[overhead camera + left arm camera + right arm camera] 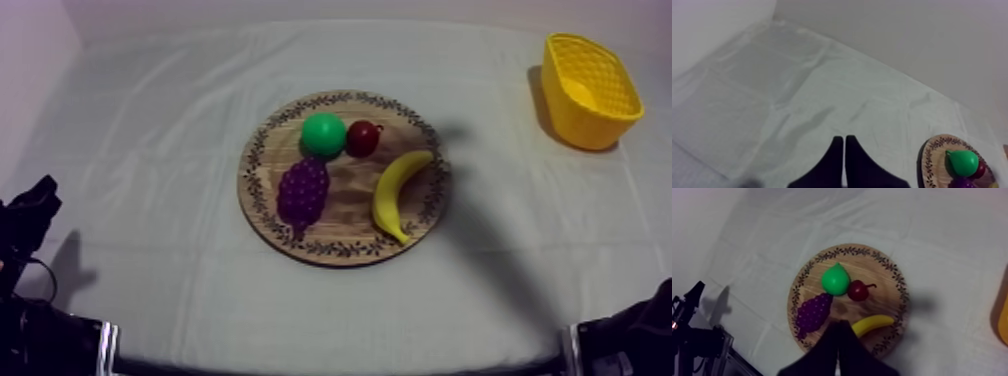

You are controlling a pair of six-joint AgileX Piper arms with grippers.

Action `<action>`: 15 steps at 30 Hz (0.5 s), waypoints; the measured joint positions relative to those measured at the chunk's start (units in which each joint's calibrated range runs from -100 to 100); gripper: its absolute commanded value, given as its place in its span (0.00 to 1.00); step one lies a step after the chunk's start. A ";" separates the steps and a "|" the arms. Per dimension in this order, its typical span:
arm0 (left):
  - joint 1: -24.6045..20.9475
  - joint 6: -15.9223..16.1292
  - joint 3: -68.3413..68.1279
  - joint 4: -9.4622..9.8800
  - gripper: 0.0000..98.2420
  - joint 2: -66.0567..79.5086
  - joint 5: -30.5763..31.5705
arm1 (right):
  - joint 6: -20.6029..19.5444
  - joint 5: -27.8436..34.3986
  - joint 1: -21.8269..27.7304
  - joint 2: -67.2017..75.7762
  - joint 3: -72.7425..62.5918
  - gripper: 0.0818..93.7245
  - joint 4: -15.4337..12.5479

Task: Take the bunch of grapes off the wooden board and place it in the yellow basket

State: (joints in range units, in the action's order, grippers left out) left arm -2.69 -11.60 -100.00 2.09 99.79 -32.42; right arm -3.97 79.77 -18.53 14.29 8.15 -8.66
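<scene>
A purple bunch of grapes (303, 190) lies on the left part of the round wooden board (345, 178), which sits mid-table. The yellow basket (590, 90) stands at the far right and holds nothing. My left gripper (38, 200) rests low at the left table edge, far from the board; in the left wrist view its fingers (844, 142) lie together as a narrow wedge. In the right wrist view my right gripper (838, 324) is shut on nothing, high over the board (882, 278), between the grapes (813, 310) and the banana (871, 324).
The board also carries a green pear (323, 133), a small red fruit (363, 138) and a banana (398, 193). Bare cloth surrounds the board on all sides. A black part of my right arm (640, 335) sits at the lower right edge.
</scene>
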 measured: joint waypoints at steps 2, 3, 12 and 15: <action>0.00 0.00 0.00 0.00 0.00 0.00 0.00 | -0.91 0.16 -0.82 -3.41 -1.86 0.00 0.42; 0.00 0.00 0.00 0.00 0.00 0.00 0.00 | -1.47 0.24 -1.30 -5.30 -2.87 0.00 0.57; 0.00 0.00 0.00 0.00 0.00 0.00 0.00 | -6.12 -0.66 -4.38 -20.48 -9.20 0.01 1.55; 0.00 0.00 0.00 0.00 0.00 0.00 0.00 | -7.13 -1.68 -4.92 -24.45 -9.73 0.08 1.67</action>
State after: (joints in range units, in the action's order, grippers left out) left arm -2.69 -11.60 -100.00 2.09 99.79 -32.42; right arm -11.10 78.10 -23.45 -10.16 -1.58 -6.99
